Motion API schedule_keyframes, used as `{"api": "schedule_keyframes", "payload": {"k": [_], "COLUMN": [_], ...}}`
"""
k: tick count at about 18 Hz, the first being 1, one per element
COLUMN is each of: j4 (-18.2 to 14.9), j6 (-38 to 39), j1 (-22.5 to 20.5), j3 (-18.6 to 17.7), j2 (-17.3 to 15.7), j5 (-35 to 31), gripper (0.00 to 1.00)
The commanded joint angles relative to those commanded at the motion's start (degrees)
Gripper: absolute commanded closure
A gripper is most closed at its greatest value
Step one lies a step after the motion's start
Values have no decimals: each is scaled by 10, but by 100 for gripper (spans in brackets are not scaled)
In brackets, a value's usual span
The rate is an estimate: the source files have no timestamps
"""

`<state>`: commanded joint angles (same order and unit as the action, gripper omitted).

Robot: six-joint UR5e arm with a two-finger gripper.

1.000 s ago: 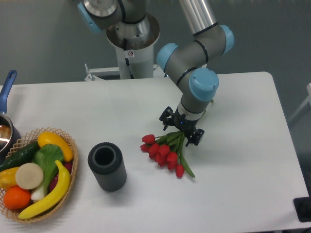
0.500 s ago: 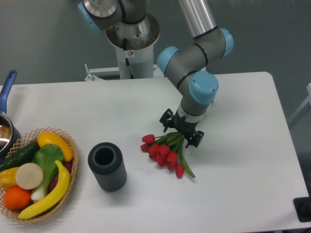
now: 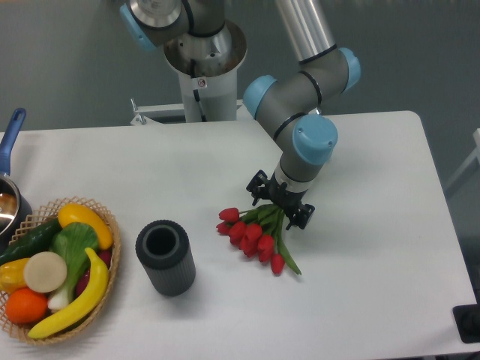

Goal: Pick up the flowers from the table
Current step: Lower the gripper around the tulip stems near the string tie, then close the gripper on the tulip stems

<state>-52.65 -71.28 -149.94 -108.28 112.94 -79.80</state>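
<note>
Small bunch of red tulips with green stems and leaves (image 3: 255,234) lies on the large white tabletop with rounded corners (image 3: 360,300), a little right of centre, blooms fanned toward the lower left, one long leaf trailing toward the lower right. Black two-finger gripper (image 3: 279,202) sits low over the stem end of the bunch, its two fingers spread to either side of the stems; jaws apart, one finger at the upper left, the other at the lower right. Cannot tell whether the fingers touch the stems or the table surface. Grey arm with light-blue joint caps (image 3: 311,142) reaches down to it from beyond the top edge of the picture. Dark grey ribbed cylindrical cup (image 3: 165,256), open at the top, stands left of the flowers, well apart from them. Woven tan basket (image 3: 105,217) at the far left edge holds plastic produce: yellow banana (image 3: 79,300), orange (image 3: 26,305), green leafy vegetable (image 3: 73,244). Blue-handled pot (image 3: 10,150) partly in view at the left margin, behind the basket.
</note>
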Motion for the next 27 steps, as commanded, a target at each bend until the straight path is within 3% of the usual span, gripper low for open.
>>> {"api": "schedule_keyframes", "payload": {"k": [11, 15, 19, 21, 27], "j4": [0, 1, -1, -1, 0], "j6": [5, 7, 7, 7, 7], "j1": [1, 2, 2, 3, 4], "j3": [-4, -4, -4, -4, -4], "j2": [4, 4, 3, 2, 2], "j5": [-2, -32, -31, -29, -29], "gripper": [0, 5, 20, 34, 50]}}
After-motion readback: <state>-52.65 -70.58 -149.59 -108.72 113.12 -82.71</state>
